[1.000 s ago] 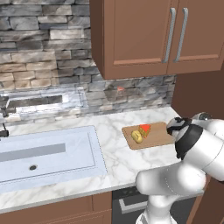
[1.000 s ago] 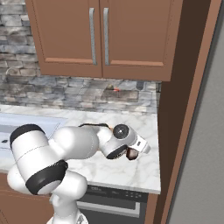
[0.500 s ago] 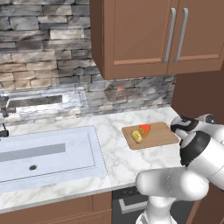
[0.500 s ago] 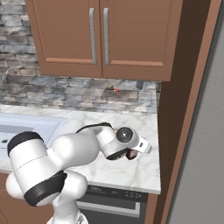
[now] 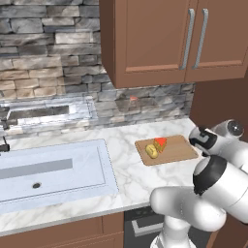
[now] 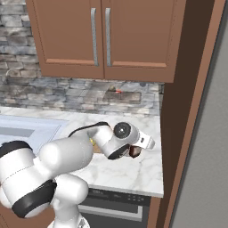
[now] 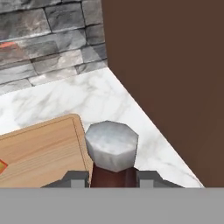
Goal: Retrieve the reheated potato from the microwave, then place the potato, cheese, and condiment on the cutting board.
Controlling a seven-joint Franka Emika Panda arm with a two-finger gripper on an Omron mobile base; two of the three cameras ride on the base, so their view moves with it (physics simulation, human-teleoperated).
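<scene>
In the left base view a pale sink basin [image 5: 53, 169] is set into the white marble counter [image 5: 128, 177] at about 9 o'clock, below a grey stone backsplash [image 5: 48, 58]. Toward the middle right the light-brown cutting board [image 5: 167, 149] lies flat on the counter. On its left part rests the yellowish potato [image 5: 152, 151], and touching it at roughly 1 o'clock is the orange-red cheese [image 5: 160, 144] wedge. Brown wall cupboards [image 5: 160, 41] with two grey bar handles hang at 12 o'clock over the board. The white arm rises at 4 to 5 o'clock and its wrist reaches to the board's right end.

In the right base view the arm bends across the counter, and the gripper [image 6: 135, 151] hangs low near the counter's right edge, next to a tall dark brown side panel [image 6: 182, 111].

In the hand view the board's right edge sits at 9 o'clock. Just to its right, at about 6 o'clock, stands the condiment [image 7: 112, 153] bottle, dark brown-red below a pale faceted cap. The two dark fingertips [image 7: 75, 178] press against its body on either side, so the jaws are clenched on the bottle. It stands upright beside the board's edge; whether it touches the counter cannot be told.
</scene>
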